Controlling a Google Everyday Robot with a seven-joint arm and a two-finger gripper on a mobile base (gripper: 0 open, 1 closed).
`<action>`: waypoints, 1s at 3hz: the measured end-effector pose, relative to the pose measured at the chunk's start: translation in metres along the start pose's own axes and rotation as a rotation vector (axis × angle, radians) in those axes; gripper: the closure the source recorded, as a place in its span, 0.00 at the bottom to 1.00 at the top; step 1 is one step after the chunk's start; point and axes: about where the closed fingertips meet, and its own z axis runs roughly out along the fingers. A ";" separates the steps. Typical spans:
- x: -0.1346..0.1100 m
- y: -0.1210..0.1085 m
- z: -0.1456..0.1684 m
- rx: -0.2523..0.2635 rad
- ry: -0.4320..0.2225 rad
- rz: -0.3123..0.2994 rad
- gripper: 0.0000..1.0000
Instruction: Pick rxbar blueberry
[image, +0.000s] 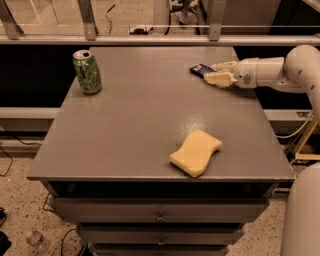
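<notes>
The rxbar blueberry (201, 69) is a small flat dark blue bar lying on the grey table (145, 120) near its far right edge. My gripper (218, 72) comes in from the right on a white arm, low over the table. Its two pale fingers (216, 79) are closed on the bar's right end, one on the far side and one on the near side. They touch the bar.
A green can (88, 72) stands upright at the far left of the table. A yellow sponge (196, 152) lies near the front right edge. A railing runs behind the table, and drawers sit below its front edge.
</notes>
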 end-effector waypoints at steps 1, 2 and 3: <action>0.000 0.000 0.000 0.000 0.000 0.000 1.00; -0.008 0.004 0.003 -0.034 -0.036 0.006 1.00; -0.030 0.009 -0.005 -0.070 -0.050 -0.027 1.00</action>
